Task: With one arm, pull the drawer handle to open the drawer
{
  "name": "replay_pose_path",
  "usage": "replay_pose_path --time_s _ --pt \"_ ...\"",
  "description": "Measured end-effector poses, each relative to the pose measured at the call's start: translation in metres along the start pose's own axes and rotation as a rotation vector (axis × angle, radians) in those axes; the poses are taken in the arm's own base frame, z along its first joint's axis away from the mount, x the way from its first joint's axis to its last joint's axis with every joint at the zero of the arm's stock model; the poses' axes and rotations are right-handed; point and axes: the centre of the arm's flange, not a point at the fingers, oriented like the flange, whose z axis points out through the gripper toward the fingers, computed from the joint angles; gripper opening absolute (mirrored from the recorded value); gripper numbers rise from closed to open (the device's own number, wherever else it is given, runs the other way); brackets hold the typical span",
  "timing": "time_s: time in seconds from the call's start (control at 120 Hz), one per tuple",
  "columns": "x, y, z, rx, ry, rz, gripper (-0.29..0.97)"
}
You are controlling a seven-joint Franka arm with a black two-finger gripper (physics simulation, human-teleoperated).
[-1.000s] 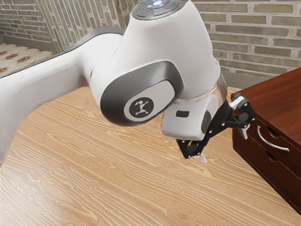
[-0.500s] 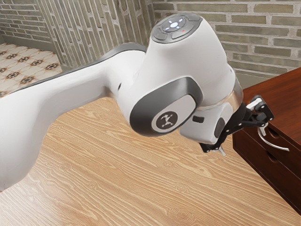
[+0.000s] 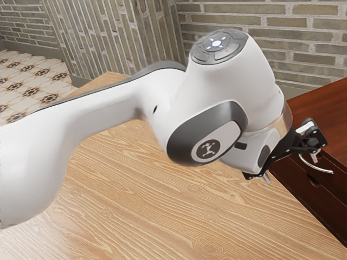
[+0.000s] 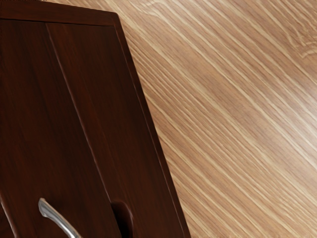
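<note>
Jaws are spread wide with nothing between them. The gripper (image 3: 290, 168) sits right at the front of the dark wood cabinet (image 3: 325, 108), with one finger up by the near end of the drawer handle (image 3: 319, 164) and the other hanging low over the table (image 3: 135, 206). It's honestly hard to tell whether that upper finger touches the metal or is just beside it. In the exterior view the handle is at roughly 3 o'clock from the gripper, mounted on the top drawer (image 3: 337, 162). The wrist view also shows the handle (image 4: 55, 217), with a dark recess beside it.

Handling-wise, it's a thin curved metal bar, so rigid and probably a bit slick. The best hold is likely a pinch across the middle of the bow, where there's room behind it. The drawer looks like solid wood, so expect some weight and slide friction. A straight, steady pull toward 9 o'clock seems right.

Nothing sits on the table in the pull path. The brick wall (image 3: 303, 43) at 12 o'clock is well apart. The only thing crowding the spot is the arm's own bulky wrist.
</note>
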Motion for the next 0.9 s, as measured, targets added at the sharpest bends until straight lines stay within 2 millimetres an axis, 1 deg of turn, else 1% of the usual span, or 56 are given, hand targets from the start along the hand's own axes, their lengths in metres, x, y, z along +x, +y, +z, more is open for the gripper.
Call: replay_pose_path --time_s 0.1,0.233,0.308,0.383,0.517,0.575,0.683,0.9 --pt "0.002 -0.004 0.002 0.005 -0.001 0.010 0.68" --pt "0.000 -0.006 0.016 -0.006 -0.002 0.014 0.67" --pt "-0.003 -0.006 0.021 -0.011 -0.003 0.014 0.63" --pt "-0.004 -0.006 0.022 -0.012 -0.004 0.015 0.59" --pt "-0.005 -0.012 0.022 -0.001 -0.010 0.018 0.55" --pt "-0.007 -0.014 0.022 0.002 -0.013 0.017 0.54" --pt "-0.019 -0.010 0.025 -0.003 -0.020 0.001 0.52" --pt "-0.020 -0.011 0.033 -0.011 -0.019 0.001 0.50"
